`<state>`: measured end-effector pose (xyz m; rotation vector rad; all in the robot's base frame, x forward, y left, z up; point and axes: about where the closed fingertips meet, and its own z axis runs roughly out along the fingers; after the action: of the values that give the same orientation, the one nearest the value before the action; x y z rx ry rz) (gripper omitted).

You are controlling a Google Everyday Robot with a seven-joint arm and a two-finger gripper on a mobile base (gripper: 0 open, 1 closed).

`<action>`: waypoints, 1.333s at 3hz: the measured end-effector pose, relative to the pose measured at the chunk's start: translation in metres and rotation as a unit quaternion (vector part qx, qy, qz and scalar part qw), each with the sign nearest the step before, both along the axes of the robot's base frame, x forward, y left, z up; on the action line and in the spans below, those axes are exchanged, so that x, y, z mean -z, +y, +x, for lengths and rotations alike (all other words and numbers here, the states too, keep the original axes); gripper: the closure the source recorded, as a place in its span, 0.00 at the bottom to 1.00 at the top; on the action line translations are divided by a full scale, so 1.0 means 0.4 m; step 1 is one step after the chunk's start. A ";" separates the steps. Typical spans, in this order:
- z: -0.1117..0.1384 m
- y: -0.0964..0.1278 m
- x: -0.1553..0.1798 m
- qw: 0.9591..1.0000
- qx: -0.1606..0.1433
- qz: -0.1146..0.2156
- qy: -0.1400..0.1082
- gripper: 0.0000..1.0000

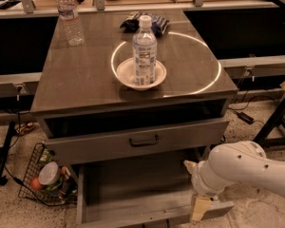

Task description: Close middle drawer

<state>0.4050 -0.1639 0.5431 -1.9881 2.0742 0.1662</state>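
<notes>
The middle drawer (pixel 133 184) is a wide, shallow grey tray pulled far out at the bottom of the camera view. Its low front panel (pixel 133 218) lies along the picture's lower edge, with a small dark handle (pixel 164 223) barely showing. The drawer looks empty. My gripper (pixel 198 201) hangs at the drawer's front right corner, at the end of my white arm (pixel 242 167), which comes in from the right. Its tan tip lies over the drawer's right front edge. Whether it touches the panel is unclear.
Above it, a taller-fronted grey drawer (pixel 142 140) with a bigger handle stands slightly open. The cabinet top (pixel 85 75) bears a water bottle in a white bowl (pixel 141 72), a second bottle (pixel 69 15) and a dark bag (pixel 145 22). A wire basket (pixel 45 179) of items sits on the floor at left.
</notes>
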 end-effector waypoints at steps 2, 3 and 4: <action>0.033 -0.024 0.169 1.000 -0.013 0.011 -0.003 0.00; 0.035 -0.033 0.234 1.000 -0.021 0.016 0.004 0.00; 0.034 -0.040 0.275 0.999 -0.026 0.024 0.011 0.15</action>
<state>0.4185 -0.1801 0.4333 -2.0211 2.0135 0.2462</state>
